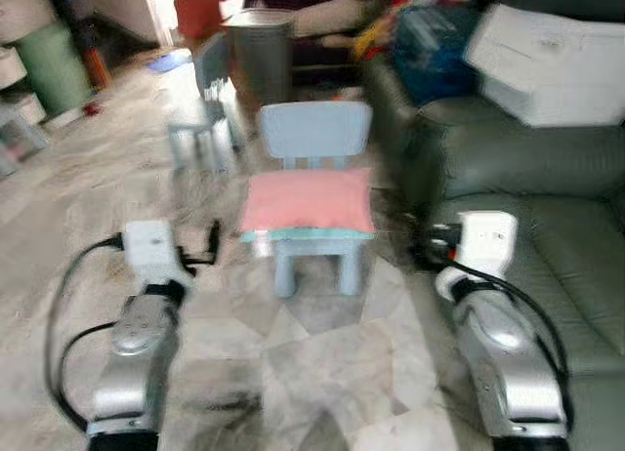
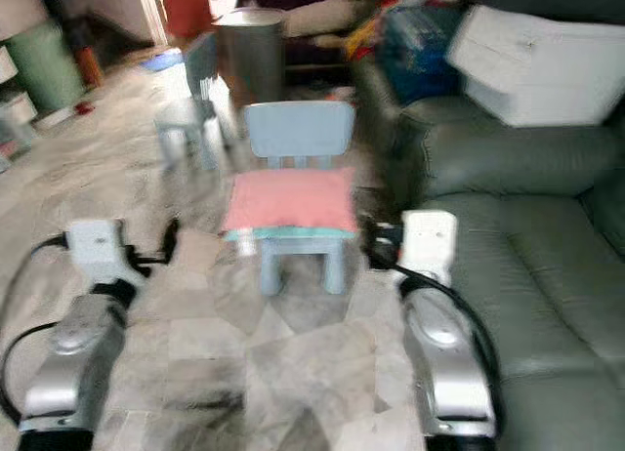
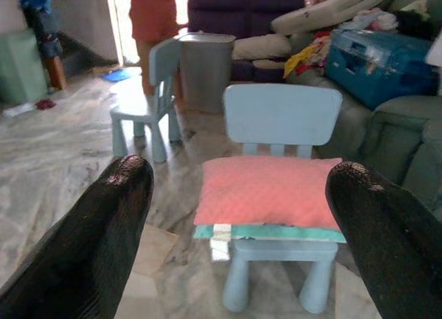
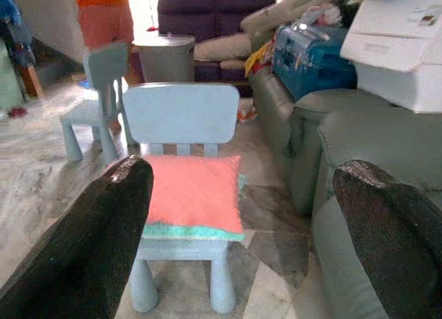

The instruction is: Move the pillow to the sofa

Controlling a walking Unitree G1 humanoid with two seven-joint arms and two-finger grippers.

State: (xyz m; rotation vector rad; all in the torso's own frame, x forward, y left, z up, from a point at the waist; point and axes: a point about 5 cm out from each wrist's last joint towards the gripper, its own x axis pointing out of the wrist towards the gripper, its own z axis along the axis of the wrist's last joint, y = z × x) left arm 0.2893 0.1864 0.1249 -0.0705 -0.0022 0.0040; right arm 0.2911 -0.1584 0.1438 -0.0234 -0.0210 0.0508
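Note:
A pink pillow (image 1: 307,201) with a teal underside lies on the seat of a small light-blue child's chair (image 1: 314,134) straight ahead of me. The grey-green sofa (image 1: 547,226) runs along my right side. My left gripper (image 3: 235,215) is held out low, left of the chair, fingers spread wide and open, with the pillow (image 3: 269,191) seen between them at a distance. My right gripper (image 4: 242,215) is also open, between chair and sofa, short of the pillow (image 4: 193,191). Neither touches anything.
A second blue chair (image 1: 203,109) and a grey bin (image 1: 262,51) stand farther back. A person in orange (image 3: 153,15) stands by the doorway. A white box (image 1: 547,61) and a blue case (image 1: 430,41) sit on the sofa's far end. Marble floor lies around the chair.

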